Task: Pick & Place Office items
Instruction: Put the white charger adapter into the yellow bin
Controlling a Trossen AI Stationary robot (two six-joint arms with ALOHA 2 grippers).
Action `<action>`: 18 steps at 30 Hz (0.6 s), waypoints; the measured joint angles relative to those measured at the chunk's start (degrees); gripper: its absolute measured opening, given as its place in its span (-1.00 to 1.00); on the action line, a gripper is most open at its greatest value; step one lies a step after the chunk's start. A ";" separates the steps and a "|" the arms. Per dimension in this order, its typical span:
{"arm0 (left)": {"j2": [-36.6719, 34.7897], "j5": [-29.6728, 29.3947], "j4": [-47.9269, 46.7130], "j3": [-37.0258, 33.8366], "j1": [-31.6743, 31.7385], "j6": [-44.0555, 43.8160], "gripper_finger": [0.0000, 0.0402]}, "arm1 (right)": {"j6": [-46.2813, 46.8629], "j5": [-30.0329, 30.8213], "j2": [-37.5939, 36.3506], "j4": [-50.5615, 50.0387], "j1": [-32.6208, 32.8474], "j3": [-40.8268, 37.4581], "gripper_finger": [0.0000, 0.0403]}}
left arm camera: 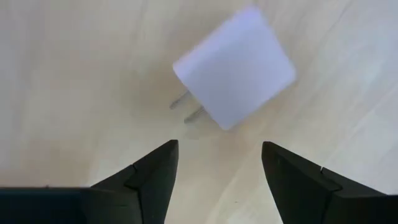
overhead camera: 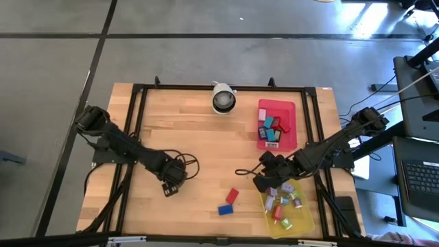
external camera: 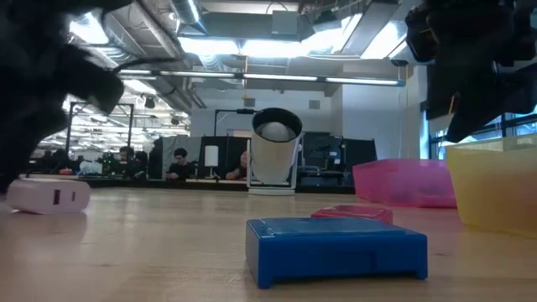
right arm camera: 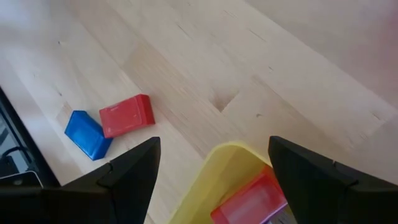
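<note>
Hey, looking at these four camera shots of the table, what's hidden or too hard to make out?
- High view: the white plug adapter is hidden beneath the left end effector.
- High view: labels on the blocks in the red tray and yellow tray are too small to read.
- Low view: the red block is mostly hidden behind the blue block.
- Right wrist view: the yellow tray's contents are cut off by the picture's edge and the right end effector.

left pincer (left arm camera: 219, 171) parted, right pincer (right arm camera: 214, 168) wide
</note>
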 joint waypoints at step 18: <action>-0.04 -8.58 0.76 3.87 -2.86 57.70 0.11 | 0.50 -0.01 0.00 1.82 -0.12 0.00 0.50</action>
